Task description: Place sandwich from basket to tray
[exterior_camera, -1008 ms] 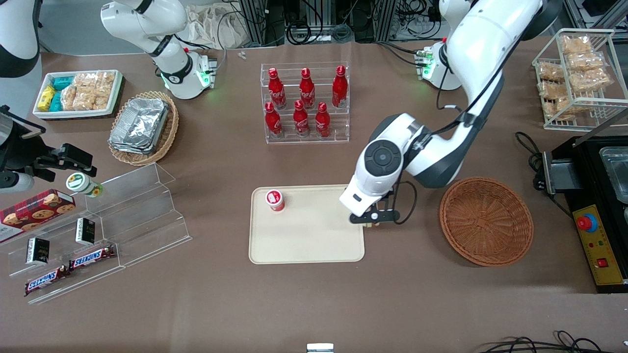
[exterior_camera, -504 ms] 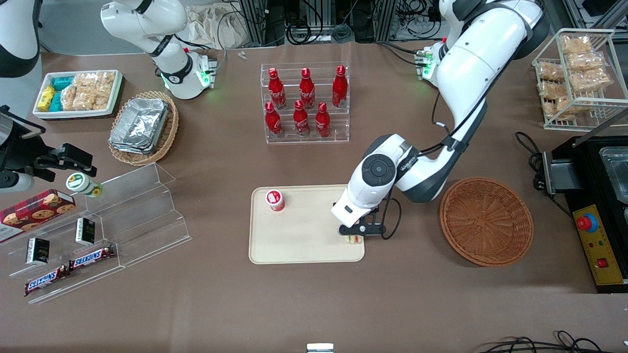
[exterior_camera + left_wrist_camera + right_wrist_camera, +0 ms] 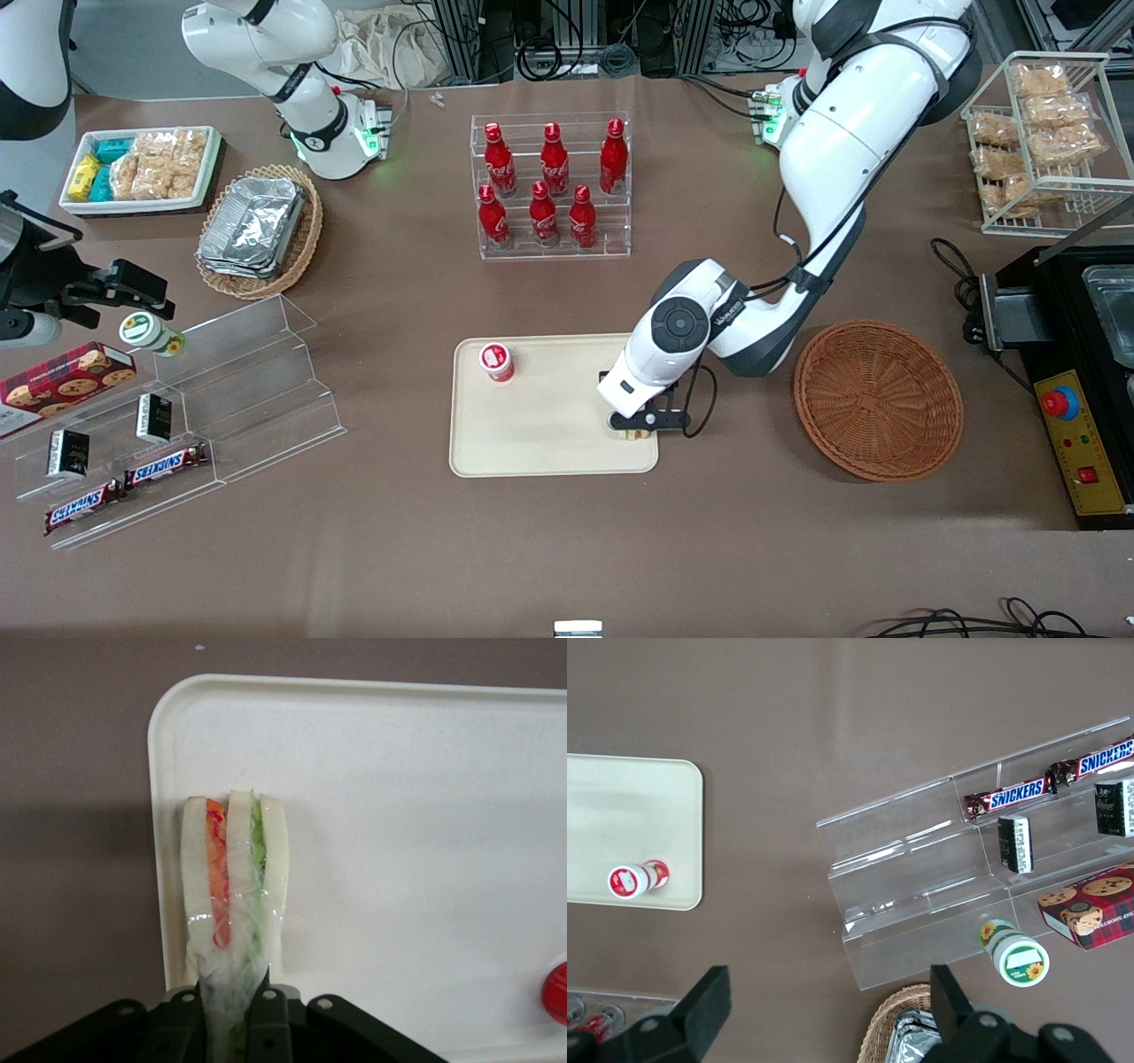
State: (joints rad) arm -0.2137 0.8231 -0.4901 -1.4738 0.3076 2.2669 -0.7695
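One bent arm lowers its tool (image 3: 634, 429), pinching the sandwich (image 3: 234, 877), over the tray (image 3: 549, 434).

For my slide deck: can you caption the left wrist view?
The hand holds a wrapped sandwich over a corner of the cream tray.

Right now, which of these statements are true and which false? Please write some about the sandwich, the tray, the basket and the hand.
1. The sandwich is over the tray. True.
2. The sandwich lies in the basket. False: the basket holds nothing; the hand holds the sandwich over the tray.
3. The hand is shut on the sandwich. True.
4. The tray carries nothing else. False: a small red and white cup stands on it.
5. The sandwich is near the tray's edge toward the basket. True.
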